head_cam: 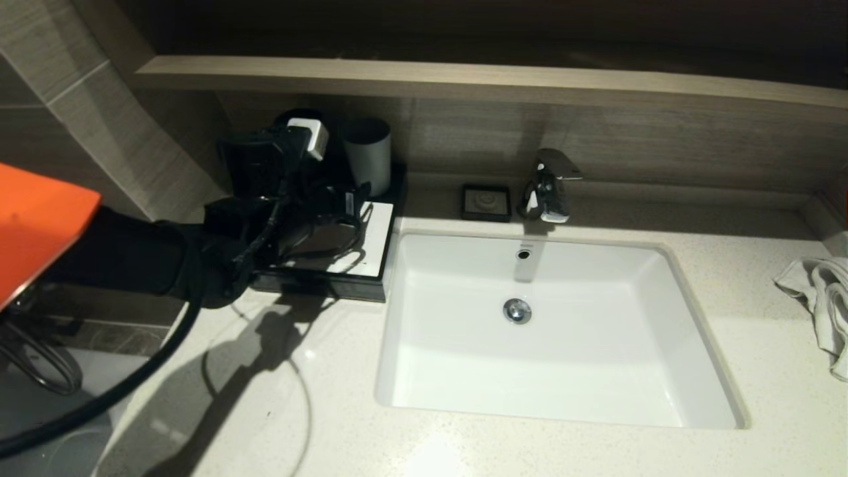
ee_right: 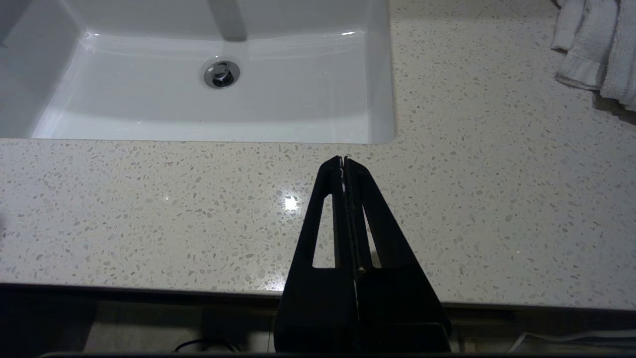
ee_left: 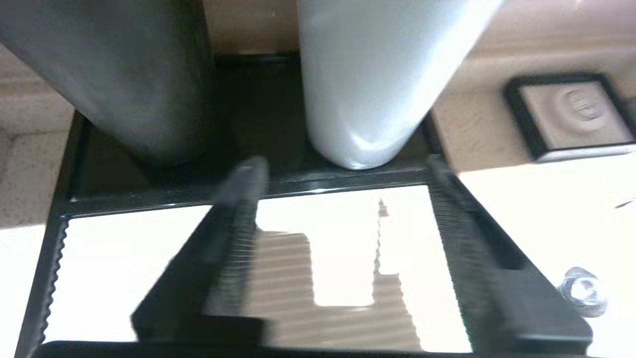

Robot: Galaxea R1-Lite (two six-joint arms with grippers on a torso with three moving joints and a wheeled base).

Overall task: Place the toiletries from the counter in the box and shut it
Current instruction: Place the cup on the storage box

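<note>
A black box (head_cam: 318, 286) stands on the counter left of the sink, and a flat white surface (head_cam: 377, 238) shows inside its rim. My left gripper (head_cam: 338, 215) hangs low over that white surface, open and empty. In the left wrist view the gripper (ee_left: 343, 169) has its fingers (ee_left: 238, 209) spread above the white surface (ee_left: 124, 258) inside the black rim (ee_left: 54, 248). My right gripper (ee_right: 343, 160) is shut and empty above the counter's front edge. I see no loose toiletries on the counter.
A grey cup (head_cam: 368, 156) and a dark cup (ee_left: 114, 74) stand at the back of the box. A small black-framed square dish (head_cam: 486, 202) sits beside the faucet (head_cam: 550, 185). The white sink (head_cam: 464, 371) fills the middle. A crumpled towel (head_cam: 821, 305) lies far right.
</note>
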